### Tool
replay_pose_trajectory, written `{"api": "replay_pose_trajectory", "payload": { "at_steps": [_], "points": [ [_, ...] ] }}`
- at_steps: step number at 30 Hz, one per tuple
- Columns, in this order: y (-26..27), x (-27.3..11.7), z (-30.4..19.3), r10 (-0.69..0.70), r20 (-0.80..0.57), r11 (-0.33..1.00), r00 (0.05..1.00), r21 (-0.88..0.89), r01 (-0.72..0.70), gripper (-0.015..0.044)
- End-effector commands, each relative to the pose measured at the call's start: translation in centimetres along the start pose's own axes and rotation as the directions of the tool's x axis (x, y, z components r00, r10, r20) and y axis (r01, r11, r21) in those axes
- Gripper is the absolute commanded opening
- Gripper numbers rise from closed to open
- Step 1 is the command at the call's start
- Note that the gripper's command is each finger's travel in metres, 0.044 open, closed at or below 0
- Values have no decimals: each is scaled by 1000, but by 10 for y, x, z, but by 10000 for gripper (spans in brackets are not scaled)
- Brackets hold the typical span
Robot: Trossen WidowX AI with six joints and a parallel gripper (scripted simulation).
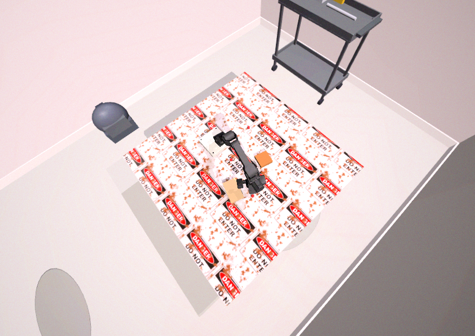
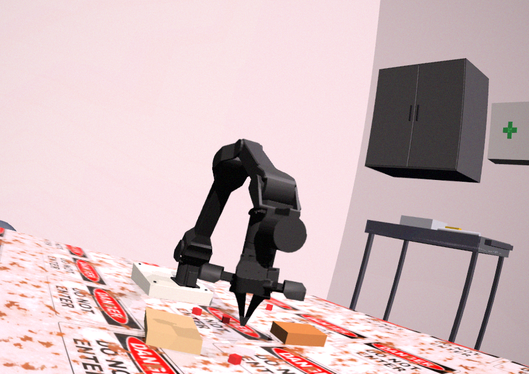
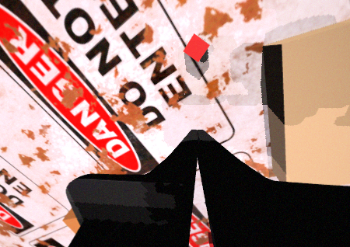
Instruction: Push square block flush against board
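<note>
The orange square block [image 1: 263,158] [image 2: 299,334] lies flat; a small part of the block also shows at the lower left in the wrist view [image 3: 71,222]. The tan board [image 1: 234,192] [image 2: 173,336] [image 3: 319,151] lies flat, clearly apart from the block. My gripper [image 2: 243,321] [image 3: 197,135] is shut and empty, pointing down. In the exterior view its tips appear between the board and the block, touching neither. In the top view the arm hides the fingertips. The height of the tips above the table is hard to tell.
A small red cube [image 2: 234,358] [image 3: 196,47] lies near the board. More red cubes [image 2: 196,310] [image 2: 268,307] lie farther back. The arm stands on a white base [image 1: 208,143] [image 2: 179,294]. A dark cart [image 1: 307,17] stands beyond the patterned table.
</note>
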State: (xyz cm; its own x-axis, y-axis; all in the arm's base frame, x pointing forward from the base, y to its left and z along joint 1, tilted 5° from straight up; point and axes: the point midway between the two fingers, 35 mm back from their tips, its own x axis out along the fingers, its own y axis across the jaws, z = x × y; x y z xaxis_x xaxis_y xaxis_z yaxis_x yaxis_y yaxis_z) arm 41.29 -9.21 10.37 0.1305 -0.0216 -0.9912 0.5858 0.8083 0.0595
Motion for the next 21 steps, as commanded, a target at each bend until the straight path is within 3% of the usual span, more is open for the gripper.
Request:
{"api": "replay_pose_trajectory", "payload": {
  "at_steps": [1,11,21],
  "points": [
    [3,1,-1,0,-1,1000,1000,-23,0,0],
    [50,1,-24,4,-7,936,1000,-353,-6,0],
    [93,1,-53,8,-11,768,1000,-640,-13,0]
  ]
}}
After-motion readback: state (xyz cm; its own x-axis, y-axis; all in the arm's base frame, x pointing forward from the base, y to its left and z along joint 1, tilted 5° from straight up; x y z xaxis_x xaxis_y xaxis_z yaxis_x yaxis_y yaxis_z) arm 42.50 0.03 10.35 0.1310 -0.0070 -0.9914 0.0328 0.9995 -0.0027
